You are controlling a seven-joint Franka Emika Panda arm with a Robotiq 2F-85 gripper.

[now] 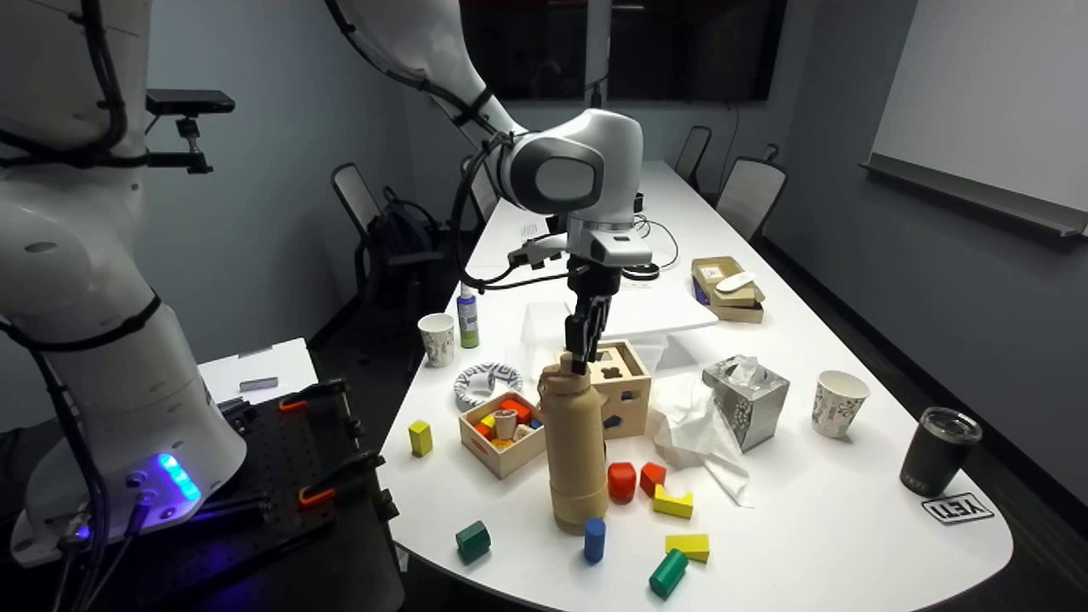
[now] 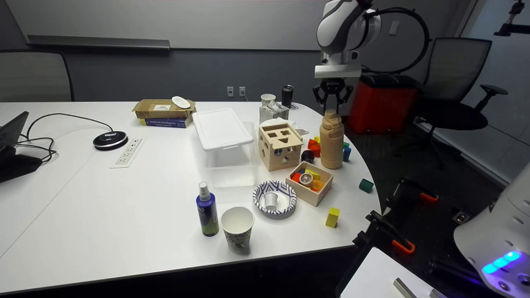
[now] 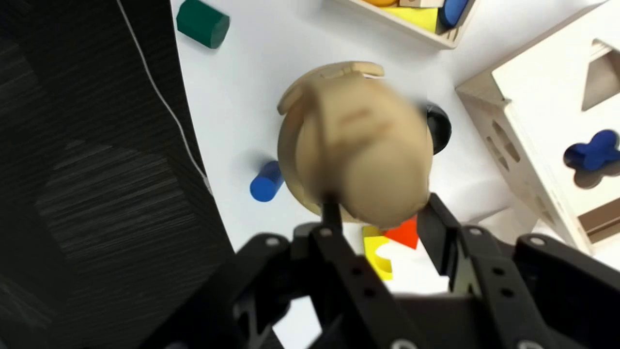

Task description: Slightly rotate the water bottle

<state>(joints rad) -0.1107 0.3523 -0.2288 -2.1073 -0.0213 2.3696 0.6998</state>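
Observation:
The water bottle is tall and tan-brown and stands upright on the table near its rounded end; it shows in both exterior views. My gripper points straight down over it, with its fingertips on either side of the cap in an exterior view. In the wrist view the fingers are partly closed, with the blurred tan cap of the bottle between them. Both fingers appear to touch the cap. The exact contact at the left finger is blurred.
Loose blocks lie around the bottle's base, including a blue cylinder, a red block and a green block. A wooden shape box and a block tray stand close by. A tissue box and black mug stand farther off.

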